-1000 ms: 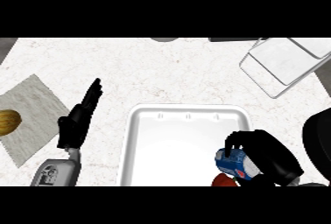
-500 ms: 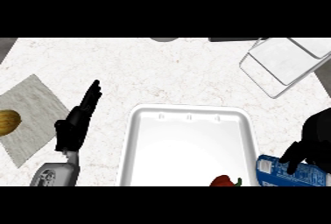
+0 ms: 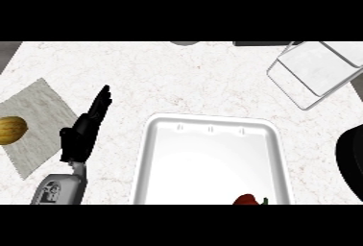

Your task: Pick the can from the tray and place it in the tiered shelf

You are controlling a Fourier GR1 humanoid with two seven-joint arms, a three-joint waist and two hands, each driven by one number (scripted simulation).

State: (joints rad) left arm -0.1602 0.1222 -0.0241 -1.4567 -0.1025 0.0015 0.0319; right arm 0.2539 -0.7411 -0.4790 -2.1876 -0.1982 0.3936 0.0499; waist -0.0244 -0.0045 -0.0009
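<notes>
You see no can anywhere, not on the tray (image 3: 205, 158) right of your flat-open left hand (image 3: 83, 132), your right hand's (image 3: 352, 158) state can't be told, and the tiered shelf (image 3: 312, 67) beyond it awaits.

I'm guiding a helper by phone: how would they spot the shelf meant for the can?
Find the large white rectangular tray on the speckled white counter, and look past its far right corner. There sits the tiered shelf of grey wire with pale see-through panels; nothing else nearby is an open frame.
</notes>
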